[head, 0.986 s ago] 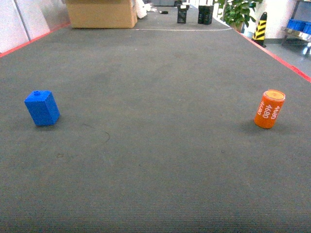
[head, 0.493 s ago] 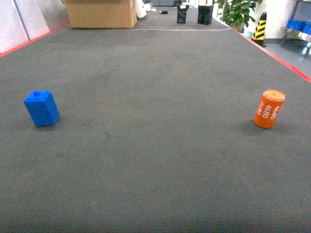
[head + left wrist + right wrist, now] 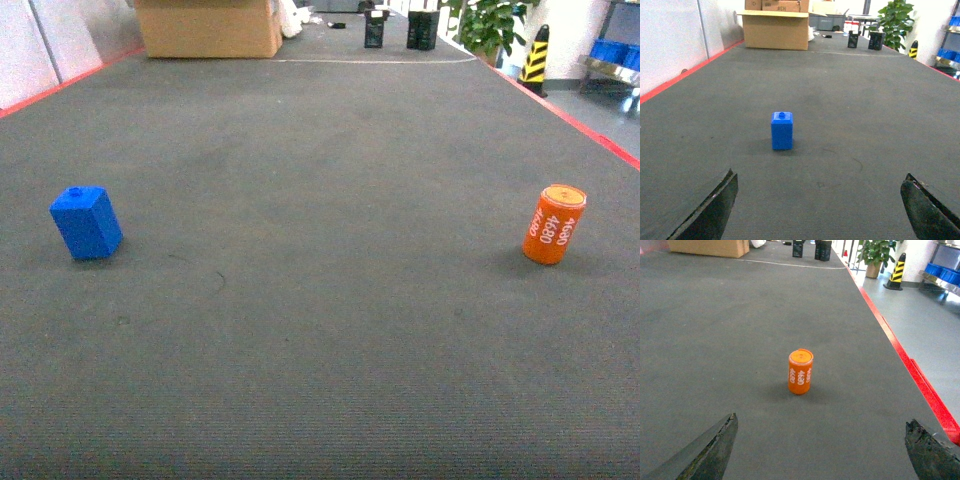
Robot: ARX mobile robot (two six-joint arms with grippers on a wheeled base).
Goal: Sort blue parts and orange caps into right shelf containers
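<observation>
A blue part [image 3: 87, 222] stands on the dark carpet at the left of the head view, and an orange cap [image 3: 553, 224] marked "4680" stands upright at the right. Neither arm shows in the head view. My left gripper [image 3: 820, 192] is open with nothing between its fingers; the blue part [image 3: 782, 130] stands well ahead of it, slightly left of centre. My right gripper [image 3: 821, 432] is open and empty too, with the orange cap [image 3: 800, 372] upright well ahead of it. Blue containers [image 3: 946, 275] on a steel shelf [image 3: 940, 282] show far off at the right.
A cardboard box [image 3: 209, 27] sits at the far end of the carpet. Two black objects [image 3: 398, 29], a potted plant [image 3: 493, 25] and a yellow-and-black post [image 3: 535, 58] stand beyond it. A red line [image 3: 910, 367] borders the carpet's right side.
Both objects sit in the same place in the head view as a second ago. No arm appears in it at any time.
</observation>
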